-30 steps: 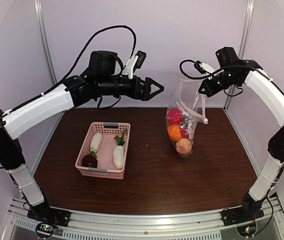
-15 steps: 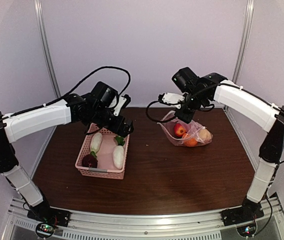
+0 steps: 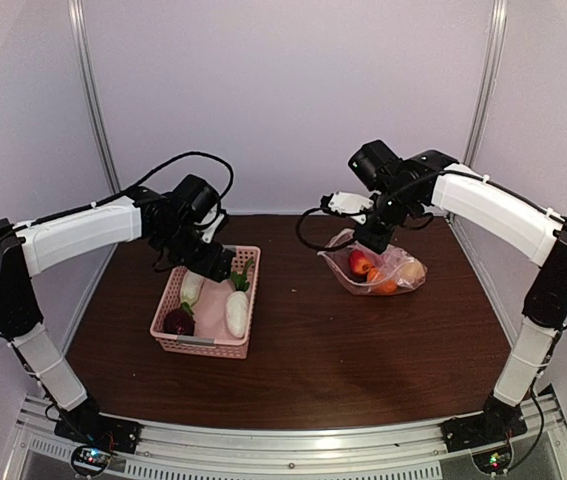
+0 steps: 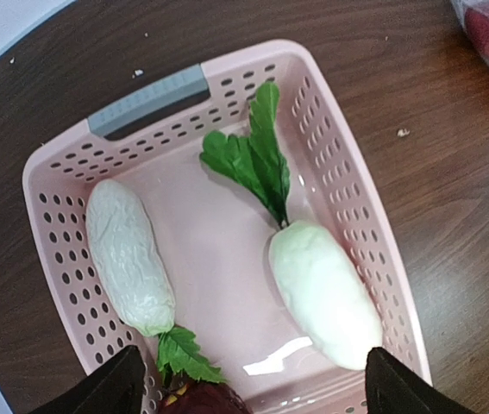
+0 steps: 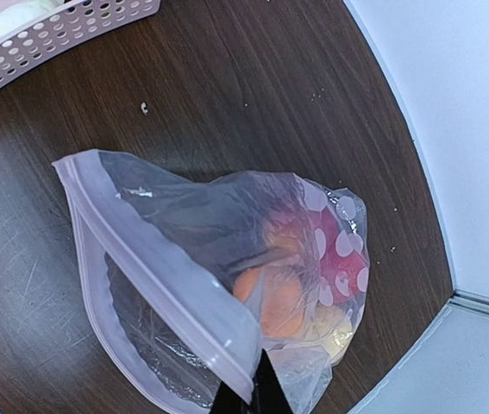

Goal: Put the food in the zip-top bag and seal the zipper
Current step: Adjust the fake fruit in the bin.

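Observation:
The zip-top bag [image 3: 395, 276] lies on its side on the table with red [image 3: 360, 262], orange [image 3: 381, 285] and yellow [image 3: 411, 268] food inside. My right gripper [image 3: 370, 238] is shut on the bag's mouth edge; in the right wrist view [image 5: 253, 392] its fingers pinch the end of the zipper strip [image 5: 149, 259], and the mouth gapes open. My left gripper [image 3: 215, 266] hangs open just over the pink basket [image 3: 200, 343]. In the left wrist view [image 4: 257, 392] two white radishes [image 4: 129, 259] [image 4: 326, 293] and a dark maroon piece [image 4: 201, 401] lie between its spread fingertips.
The pink basket's grey handles face the front and back of the table. The back wall and side posts stand close behind both arms. A corner of the basket [image 5: 54, 30] shows left of the bag in the right wrist view.
My right gripper has come down and leftward; the bag that hung upright now lies on the table. My left gripper has dropped from high at the back to just over the basket.

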